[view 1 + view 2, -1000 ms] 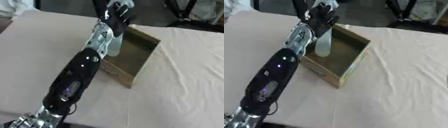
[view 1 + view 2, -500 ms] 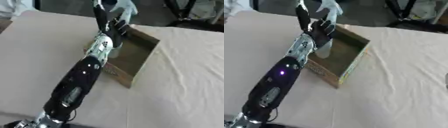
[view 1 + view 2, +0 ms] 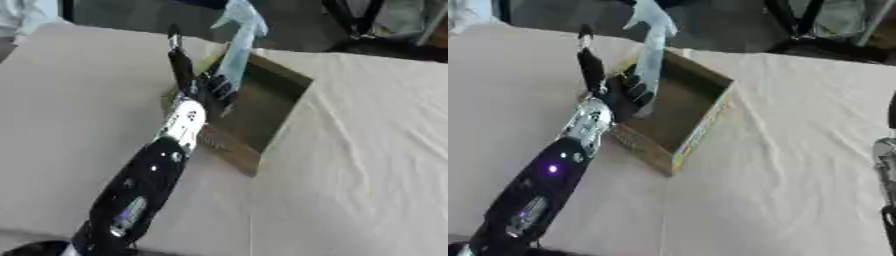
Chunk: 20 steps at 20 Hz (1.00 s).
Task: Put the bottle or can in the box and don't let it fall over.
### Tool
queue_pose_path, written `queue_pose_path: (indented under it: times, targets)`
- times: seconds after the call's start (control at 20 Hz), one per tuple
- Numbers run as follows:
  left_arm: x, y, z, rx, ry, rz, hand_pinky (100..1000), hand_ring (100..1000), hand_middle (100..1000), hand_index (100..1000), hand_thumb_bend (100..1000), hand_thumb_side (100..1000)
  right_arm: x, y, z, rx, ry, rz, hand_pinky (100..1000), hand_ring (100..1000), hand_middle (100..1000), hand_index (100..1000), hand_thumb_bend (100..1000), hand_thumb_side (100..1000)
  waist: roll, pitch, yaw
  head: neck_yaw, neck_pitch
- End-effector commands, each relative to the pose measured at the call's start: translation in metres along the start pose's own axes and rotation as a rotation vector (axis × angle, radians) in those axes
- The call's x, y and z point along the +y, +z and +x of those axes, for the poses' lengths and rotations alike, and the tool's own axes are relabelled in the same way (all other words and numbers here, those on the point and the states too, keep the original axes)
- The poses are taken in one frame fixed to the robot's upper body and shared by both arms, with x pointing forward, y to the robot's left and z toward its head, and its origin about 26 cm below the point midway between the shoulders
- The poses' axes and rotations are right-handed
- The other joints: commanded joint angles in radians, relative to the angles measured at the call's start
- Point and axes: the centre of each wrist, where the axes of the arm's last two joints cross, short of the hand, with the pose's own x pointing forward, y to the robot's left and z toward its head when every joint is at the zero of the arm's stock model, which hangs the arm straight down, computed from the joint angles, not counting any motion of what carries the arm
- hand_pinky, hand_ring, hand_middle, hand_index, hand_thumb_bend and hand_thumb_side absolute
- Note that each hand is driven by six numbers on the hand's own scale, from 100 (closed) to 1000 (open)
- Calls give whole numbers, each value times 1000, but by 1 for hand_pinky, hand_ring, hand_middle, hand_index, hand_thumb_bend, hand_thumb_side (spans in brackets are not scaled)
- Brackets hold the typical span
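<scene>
The bottle (image 3: 234, 45) was being lowered, tilted, into the box (image 3: 278, 107); the left hand (image 3: 203, 90) was still holding it, fingers (image 3: 178, 60) wrapped around it.

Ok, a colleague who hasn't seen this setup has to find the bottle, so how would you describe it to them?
On the cloth-covered table sits an open brown cardboard box. The bottle is being lowered in near its left wall, held in the left hand. It is the only tall, pale, see-through thing there.
</scene>
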Motion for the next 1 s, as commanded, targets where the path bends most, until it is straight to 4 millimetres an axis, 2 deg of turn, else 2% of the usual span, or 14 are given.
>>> queue_pose_path:
  times: [0.05, 0.25, 0.4, 0.8, 1.0]
  targets:
    - [9, 9, 15, -64, -26, 23, 100, 100, 100, 978, 756, 1000, -6, -6, 8, -43, 26, 4, 1000, 968, 976, 870, 157, 560, 7, -16, 6, -35, -2]
    - [34, 24, 33, -127, -32, 74, 100, 100, 100, 975, 749, 1000, -9, -6, 8, -45, 42, -2, 1000, 967, 975, 870, 157, 559, 16, -22, 17, -87, 2]
    - [52, 38, 46, -169, -36, 112, 100, 100, 100, 973, 748, 1000, -10, -6, 8, -48, 46, -6, 1000, 967, 974, 870, 157, 559, 19, -26, 23, -108, 4]
    - [88, 78, 78, -328, -35, 215, 100, 100, 100, 971, 748, 1000, -13, -6, 8, -53, 54, -12, 1000, 965, 972, 870, 157, 557, 26, -34, 36, -110, 7]
    - [92, 86, 85, -331, -42, 209, 100, 100, 100, 966, 740, 1000, -12, -6, 8, -52, 53, -14, 1000, 966, 973, 871, 156, 557, 25, -36, 39, -104, 7]
